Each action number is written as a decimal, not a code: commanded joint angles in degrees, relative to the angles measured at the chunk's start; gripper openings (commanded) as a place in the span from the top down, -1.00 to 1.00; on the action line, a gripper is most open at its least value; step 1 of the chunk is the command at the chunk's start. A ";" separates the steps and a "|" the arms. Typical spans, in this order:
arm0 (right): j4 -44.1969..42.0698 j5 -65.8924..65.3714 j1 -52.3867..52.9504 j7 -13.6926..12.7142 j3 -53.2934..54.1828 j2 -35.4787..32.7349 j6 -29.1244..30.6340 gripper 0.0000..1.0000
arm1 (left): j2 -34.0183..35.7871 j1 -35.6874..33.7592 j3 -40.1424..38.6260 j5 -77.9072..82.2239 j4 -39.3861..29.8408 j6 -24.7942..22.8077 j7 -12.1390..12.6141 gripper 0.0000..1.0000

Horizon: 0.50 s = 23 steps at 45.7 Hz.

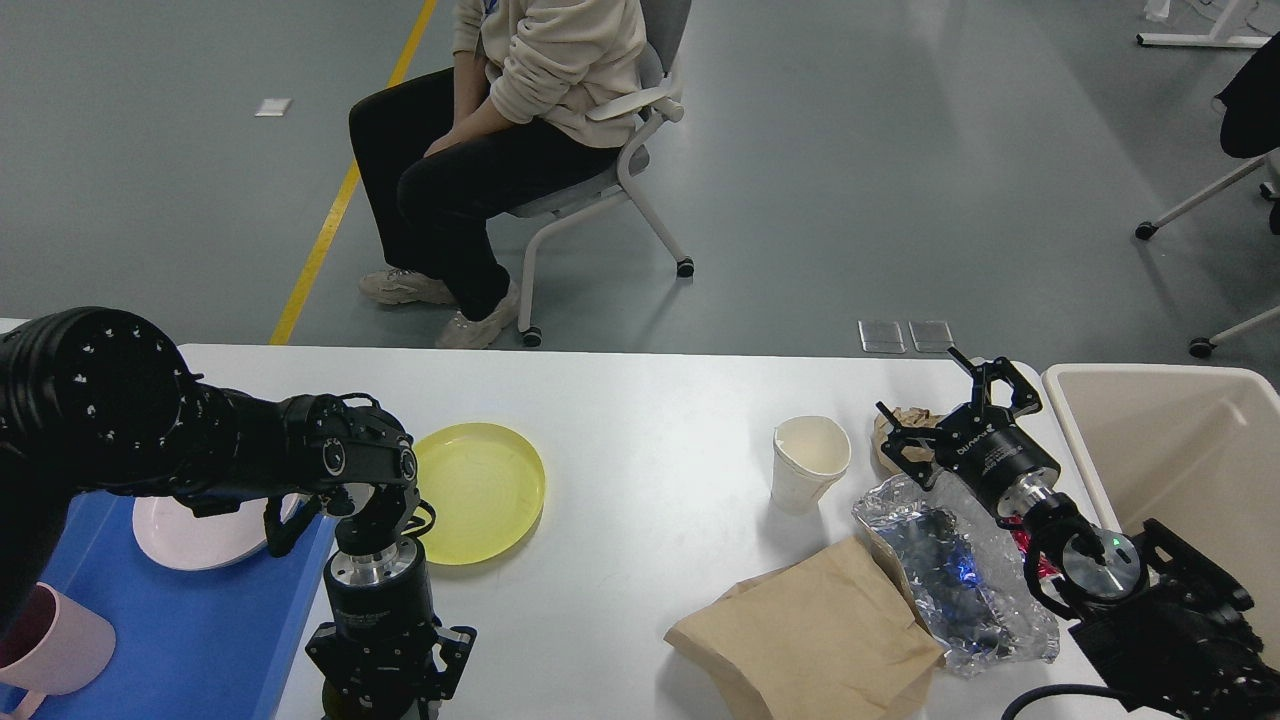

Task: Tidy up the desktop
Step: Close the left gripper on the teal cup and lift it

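The white desktop (650,400) carries a yellow plate (485,490), a white paper cup (808,462), a brown paper bag (810,635), a crinkled foil wrapper (950,570) and a crumpled brown paper wad (898,432). My left gripper (380,690) points down at a slant at the front edge, left of centre. Its fingertips run off the bottom of the view, and the dark cup beneath it is almost wholly hidden. My right gripper (930,395) hangs open at the right, its fingers spread just above the paper wad and holding nothing.
A blue tray (190,630) at the left holds a pink plate (190,535) and a pink mug (45,645). A beige bin (1180,450) stands off the desktop's right end. A person sits on a wheeled chair (600,170) beyond the far edge.
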 commanded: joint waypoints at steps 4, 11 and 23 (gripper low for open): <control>0.00 0.00 0.00 0.00 0.00 0.00 0.00 -1.00 | 0.40 -0.17 0.03 -0.01 0.17 0.00 0.08 0.94; 0.00 0.00 0.00 0.00 0.00 0.00 0.00 -1.00 | 0.58 -0.43 0.82 -0.10 0.17 0.00 -0.09 1.00; 0.00 0.00 0.08 0.00 0.00 0.00 0.00 -1.00 | 0.76 -0.87 1.17 -0.10 0.08 0.00 -1.06 1.00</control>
